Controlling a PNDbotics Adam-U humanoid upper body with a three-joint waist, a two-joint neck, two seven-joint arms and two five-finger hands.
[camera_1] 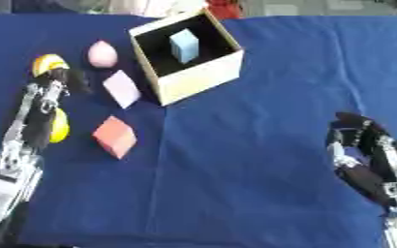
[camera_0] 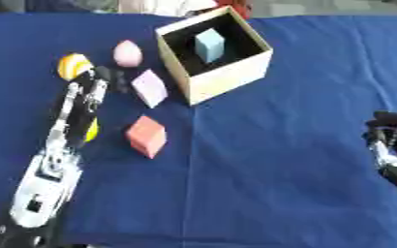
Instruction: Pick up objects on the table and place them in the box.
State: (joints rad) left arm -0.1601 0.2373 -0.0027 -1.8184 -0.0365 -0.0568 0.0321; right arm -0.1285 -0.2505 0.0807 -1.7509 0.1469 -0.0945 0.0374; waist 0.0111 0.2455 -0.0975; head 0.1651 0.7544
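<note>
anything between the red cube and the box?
The lilac cube lies between the red cube and the box, nearer the box, clearest in the left eye view.

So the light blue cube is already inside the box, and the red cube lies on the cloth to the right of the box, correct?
Not quite. The light blue cube is inside the box, but the red cube lies on the cloth to the lower left of it, as the left eye view shows.

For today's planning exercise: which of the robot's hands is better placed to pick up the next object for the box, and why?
Left. The left hand reaches among the loose objects beside the pale pink block and pink egg, near the box. The right hand sits far across the cloth.
</note>
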